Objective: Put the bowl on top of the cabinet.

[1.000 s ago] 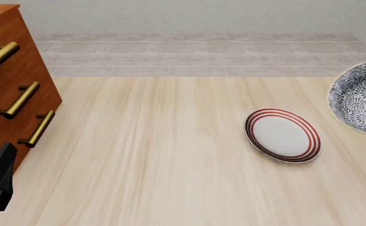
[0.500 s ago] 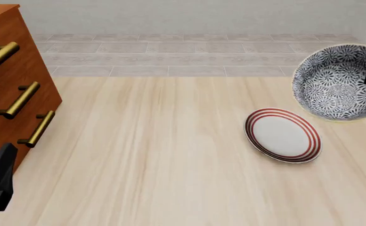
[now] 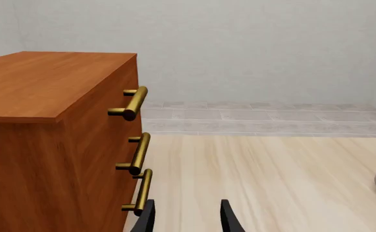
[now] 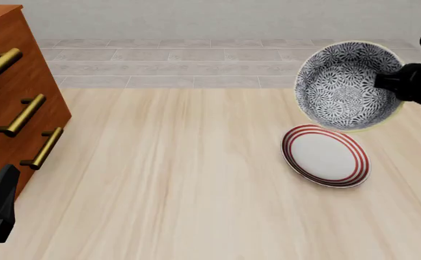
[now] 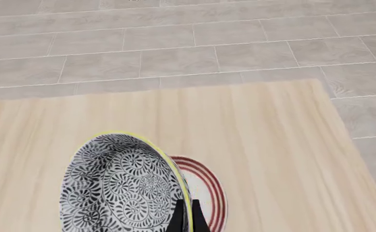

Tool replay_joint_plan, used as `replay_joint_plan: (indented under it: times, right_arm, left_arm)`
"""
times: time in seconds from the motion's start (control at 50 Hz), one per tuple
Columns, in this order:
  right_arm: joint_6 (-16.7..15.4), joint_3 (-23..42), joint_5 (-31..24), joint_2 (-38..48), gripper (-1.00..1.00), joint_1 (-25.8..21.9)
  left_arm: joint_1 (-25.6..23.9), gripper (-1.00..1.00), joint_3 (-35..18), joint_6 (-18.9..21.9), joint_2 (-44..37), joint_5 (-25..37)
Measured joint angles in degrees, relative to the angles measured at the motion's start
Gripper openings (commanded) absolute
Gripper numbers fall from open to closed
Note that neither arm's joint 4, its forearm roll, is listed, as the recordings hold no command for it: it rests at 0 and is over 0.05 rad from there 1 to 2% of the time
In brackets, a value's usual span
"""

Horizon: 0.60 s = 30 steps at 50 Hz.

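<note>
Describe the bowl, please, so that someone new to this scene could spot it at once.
Start at the wooden table and look to its far right side, away from the brown cabinet. There the right gripper pinches the rim of the bowl, held tilted above the plate. The bowl is deep with a dark floral inside; the plate is flat, white, red-ringed.

I work over a table of pale, blond wood whose grain runs away from me. Past its far edge lies a floor of light grey rectangular tiles set in staggered rows with thin darker joints. Behind that rises a plain, off-white wall with a faint rough texture. On my left stands the cabinet, reddish-brown wood with a flat top, its front bearing three brass bar handles one below another. The light is soft and even everywhere, with hardly any shadow on wood or tile.
</note>
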<state>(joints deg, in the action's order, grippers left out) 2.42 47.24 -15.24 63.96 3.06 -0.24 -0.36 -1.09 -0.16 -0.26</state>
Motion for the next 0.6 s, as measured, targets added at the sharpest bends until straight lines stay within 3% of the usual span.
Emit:
replay_joint_plan:
  times: [0.6]
  right_arm:
    - [1.59, 1.69, 4.1, 3.29, -1.0, -14.54]
  left_arm:
    - [0.04, 1.0, -0.1, -0.08, 0.09, -0.17]
